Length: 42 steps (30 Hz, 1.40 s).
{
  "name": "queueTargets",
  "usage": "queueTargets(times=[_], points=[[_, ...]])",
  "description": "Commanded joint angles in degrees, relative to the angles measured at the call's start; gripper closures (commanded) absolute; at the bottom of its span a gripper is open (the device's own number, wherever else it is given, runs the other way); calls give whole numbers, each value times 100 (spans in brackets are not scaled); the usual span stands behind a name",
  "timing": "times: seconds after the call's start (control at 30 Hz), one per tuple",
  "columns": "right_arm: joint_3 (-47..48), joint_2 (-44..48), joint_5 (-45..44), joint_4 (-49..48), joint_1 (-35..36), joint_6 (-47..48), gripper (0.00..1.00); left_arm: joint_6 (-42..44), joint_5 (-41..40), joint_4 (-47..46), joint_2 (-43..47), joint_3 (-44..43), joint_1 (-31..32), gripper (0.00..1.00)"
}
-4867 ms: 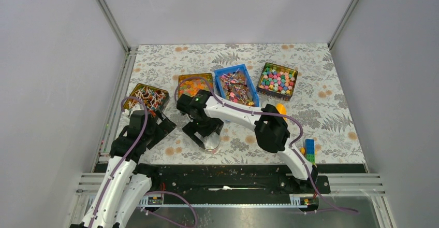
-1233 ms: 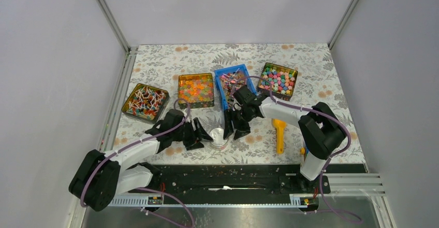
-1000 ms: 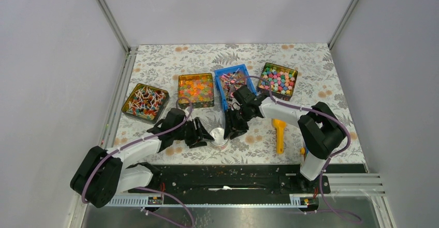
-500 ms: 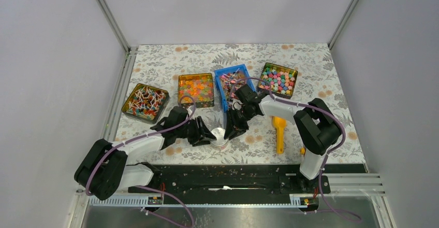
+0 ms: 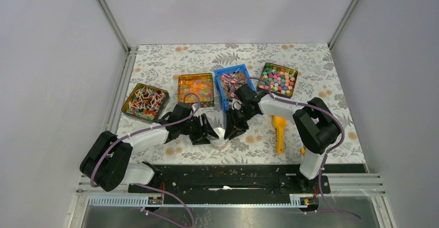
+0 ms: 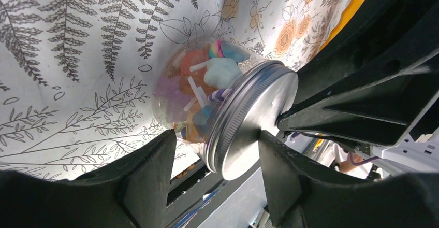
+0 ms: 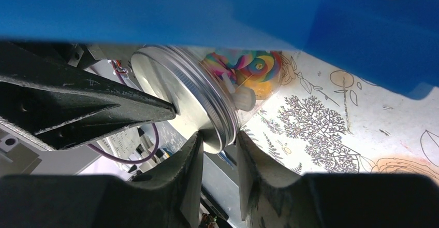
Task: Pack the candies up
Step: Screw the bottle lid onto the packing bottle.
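The candies lie in a blue bin at the back of the table. In front of the bin a small glass jar with a silver screw lid holds mixed sweets and stands upright. My right gripper reaches in from the right and is shut on the lid's rim, one finger on the lid's flat face, the other under the rim. From the left, my left gripper straddles the lid end. Its jaws stand open, with a gap at one finger.
A tin of orange jelly pieces stands left of the blue bin, whose wall is close above the right wrist. A lollipop tin stands further left and a tin of pastel sweets to the right. A yellow scoop lies right of the jar.
The left gripper has slid in closer to the jar, closed a little and then widened its jaws. The right gripper has closed onto the lid rim and stayed there.
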State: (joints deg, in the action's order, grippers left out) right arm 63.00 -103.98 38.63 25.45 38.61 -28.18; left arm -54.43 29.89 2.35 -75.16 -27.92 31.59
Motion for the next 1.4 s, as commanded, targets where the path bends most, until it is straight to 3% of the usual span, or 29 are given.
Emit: queueTargets(times=[0.0,0.33,0.63,0.73,0.87,0.93,1.1,1.17,1.37], points=[[-470,-399,-1108,-143,211,373,72,481,-726,148,-285,-490,61,42],[-464,-197,-971,-205,210,426,44,577,-743,44,-612,-826,93,36],[-597,182,-857,-537,77,234,40,521,-706,-375,-506,-750,93,35],[-647,106,-938,-630,-40,52,47,499,-764,-323,-600,-735,93,39],[-386,-347,-1369,-123,-76,202,60,478,-815,-266,-766,-699,91,58],[-384,-502,-1474,22,-80,283,71,490,-831,-249,-819,-667,97,64],[-385,-739,-1504,294,-73,432,90,566,-830,-244,-857,-596,101,68],[-385,-709,-1464,307,-77,469,90,634,-811,-244,-754,-607,101,63],[-352,-290,-1346,310,-77,499,69,1212,-821,69,235,-867,101,26]])
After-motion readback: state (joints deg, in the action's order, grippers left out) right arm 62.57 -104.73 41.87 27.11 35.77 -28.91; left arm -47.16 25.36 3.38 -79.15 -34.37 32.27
